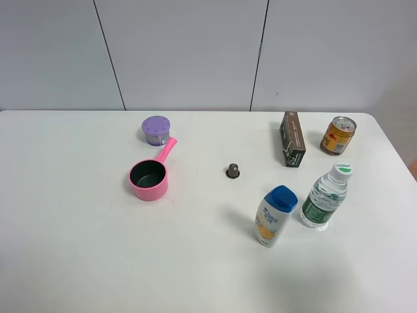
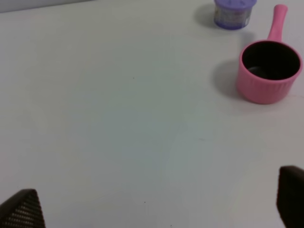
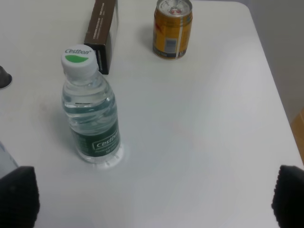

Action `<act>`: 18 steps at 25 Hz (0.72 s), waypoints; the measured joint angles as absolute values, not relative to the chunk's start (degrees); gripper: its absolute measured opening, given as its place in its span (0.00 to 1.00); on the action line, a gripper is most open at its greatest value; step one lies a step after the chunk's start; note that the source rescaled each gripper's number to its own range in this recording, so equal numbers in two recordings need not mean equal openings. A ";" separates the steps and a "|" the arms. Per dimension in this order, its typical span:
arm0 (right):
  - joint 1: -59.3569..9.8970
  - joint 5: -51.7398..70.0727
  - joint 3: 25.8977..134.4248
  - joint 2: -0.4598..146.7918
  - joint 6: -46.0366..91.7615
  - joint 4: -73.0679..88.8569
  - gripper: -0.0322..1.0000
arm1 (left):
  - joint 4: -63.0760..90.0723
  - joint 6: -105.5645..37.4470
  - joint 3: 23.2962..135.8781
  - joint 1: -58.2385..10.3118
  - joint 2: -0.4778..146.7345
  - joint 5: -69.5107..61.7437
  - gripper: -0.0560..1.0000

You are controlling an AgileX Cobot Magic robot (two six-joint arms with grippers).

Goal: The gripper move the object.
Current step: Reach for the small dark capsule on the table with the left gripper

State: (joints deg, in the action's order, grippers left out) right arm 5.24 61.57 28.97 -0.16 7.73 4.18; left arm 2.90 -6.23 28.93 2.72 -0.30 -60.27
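Lotion bottle (image 1: 274, 216), capsule (image 1: 232, 171) standing, axis vertical

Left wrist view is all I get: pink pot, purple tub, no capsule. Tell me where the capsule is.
Observer: The capsule sits by itself to the right of the pot in the high view, well apart from it.
Operator: Name what lies beyond it on that side.
Observer: A brown box lies further right, not touching the capsule.
Operator: Report the right gripper.
Observer: The right gripper is open, fingers wide apart, with a water bottle standing in its view.
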 joint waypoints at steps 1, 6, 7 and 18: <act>5.24 61.57 28.97 -0.16 7.73 4.18 1.00 | 2.90 -6.23 28.93 2.72 -0.30 -60.27 1.00; 5.24 61.57 28.97 -0.16 7.73 4.18 1.00 | 2.90 -6.23 28.93 2.72 -0.30 -60.27 1.00; 5.24 61.57 28.97 -0.16 7.73 4.18 1.00 | 2.90 -6.23 28.93 2.72 -0.30 -60.27 1.00; 5.24 61.57 28.97 -0.16 7.73 4.18 1.00 | 2.90 -6.23 28.93 2.72 -0.30 -60.27 1.00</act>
